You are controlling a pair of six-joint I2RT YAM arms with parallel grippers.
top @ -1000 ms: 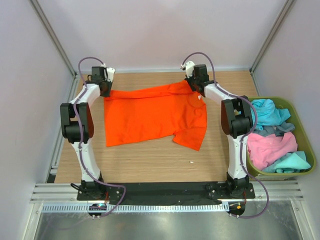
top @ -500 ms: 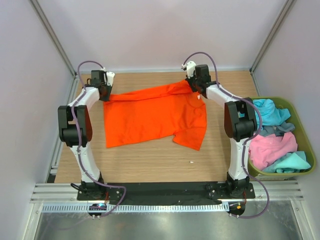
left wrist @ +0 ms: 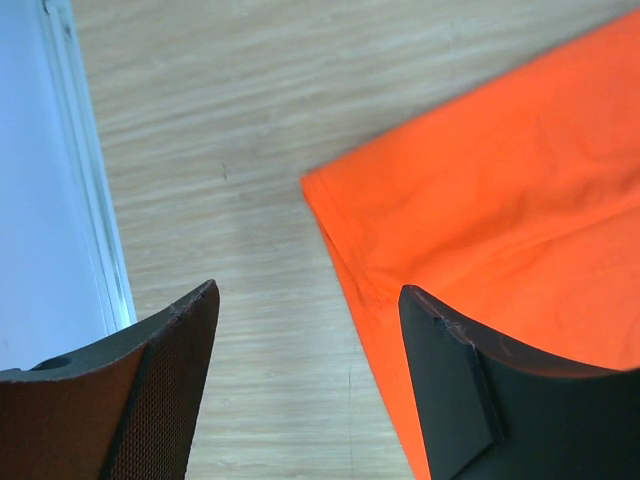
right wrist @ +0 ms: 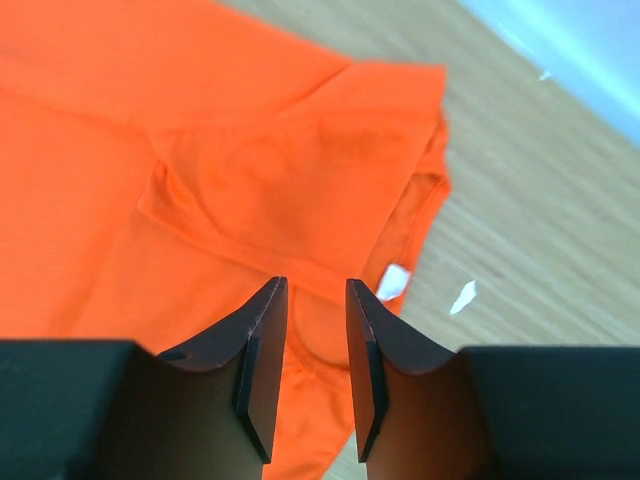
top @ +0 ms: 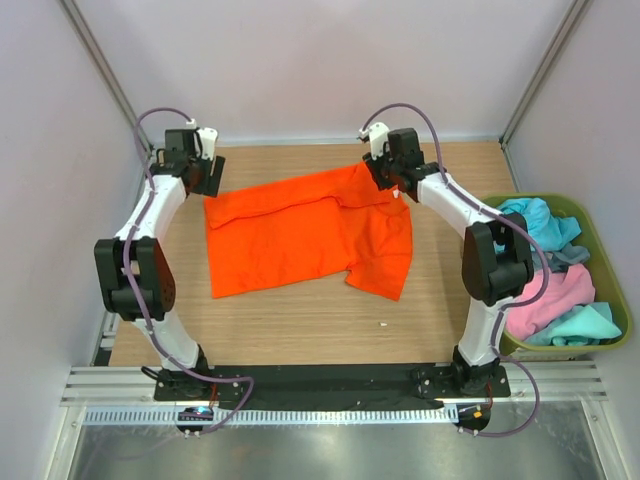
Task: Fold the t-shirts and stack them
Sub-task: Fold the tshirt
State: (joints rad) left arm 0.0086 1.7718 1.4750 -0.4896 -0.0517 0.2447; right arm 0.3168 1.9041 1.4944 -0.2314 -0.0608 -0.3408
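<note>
Plain bright orange all over the t-shirt [top: 300, 235], no print, only a small white label [right wrist: 393, 283] on it. Pale honey-brown wood grain in long streaks across the table [top: 300, 320], with a tiny white scrap [right wrist: 463, 297] on it. Olive green on the bin [top: 565, 347]; within it a turquoise shirt [top: 535, 222], a pink shirt [top: 552, 292] and a grey shirt [top: 570, 257], all unpatterned. White shells and black joints on the left arm [top: 150, 215] and the right arm [top: 450, 195], with thin purple cables [top: 405, 108]. Matte black on the right gripper [right wrist: 315, 300]; black on the left gripper [left wrist: 308, 290] too, one finger brownish with a fine mesh pattern. Pale lilac-white on the walls [top: 300, 60].
</note>
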